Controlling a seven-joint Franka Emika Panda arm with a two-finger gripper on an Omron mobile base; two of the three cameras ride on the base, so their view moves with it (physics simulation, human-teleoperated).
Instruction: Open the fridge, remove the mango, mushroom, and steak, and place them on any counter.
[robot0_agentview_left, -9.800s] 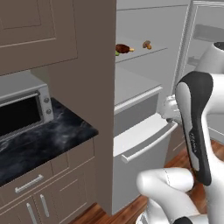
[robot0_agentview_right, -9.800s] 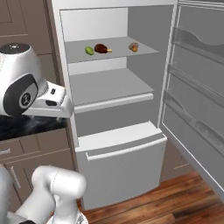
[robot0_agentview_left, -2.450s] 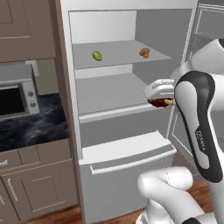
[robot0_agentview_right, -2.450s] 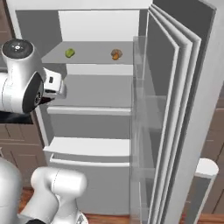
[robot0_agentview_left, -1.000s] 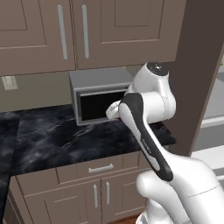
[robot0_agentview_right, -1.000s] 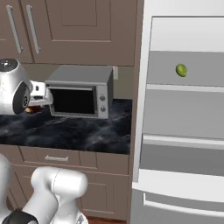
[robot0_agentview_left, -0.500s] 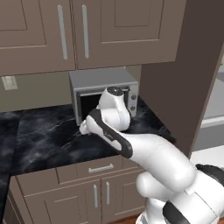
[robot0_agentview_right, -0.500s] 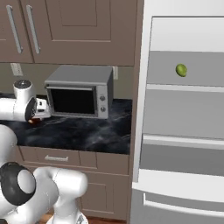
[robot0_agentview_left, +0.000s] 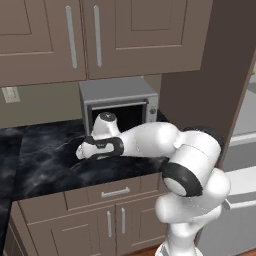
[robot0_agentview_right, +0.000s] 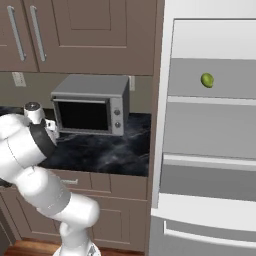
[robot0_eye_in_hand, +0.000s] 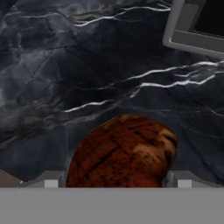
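The gripper (robot0_agentview_left: 80, 151) sits left of centre in the left base view, low over the counter (robot0_agentview_left: 45, 165), at the end of the white arm stretched leftward in front of the microwave (robot0_agentview_left: 120, 102). In the right base view it lies at the left edge, just beside the microwave's lower left corner (robot0_agentview_right: 50, 127), mostly hidden behind the arm. In the hand view the gripper (robot0_eye_in_hand: 116, 181) is at the bottom centre: its two finger tips (robot0_eye_in_hand: 50, 180) stand wide apart, one on either side of the steak (robot0_eye_in_hand: 122, 151). The steak fills the lower middle of that view, a dark red-brown lump with paler orange mottling toward its right side, lying between the tips against the black, white-veined worktop. The jaws are spread about as wide as the steak itself; whether the tips actually press on it cannot be told. A corner of the microwave shows at the upper right of the hand view.

The mango (robot0_agentview_right: 207, 80) rests on a shelf inside the fridge (robot0_agentview_right: 210, 150), in the upper right of the right base view, well apart from the gripper.
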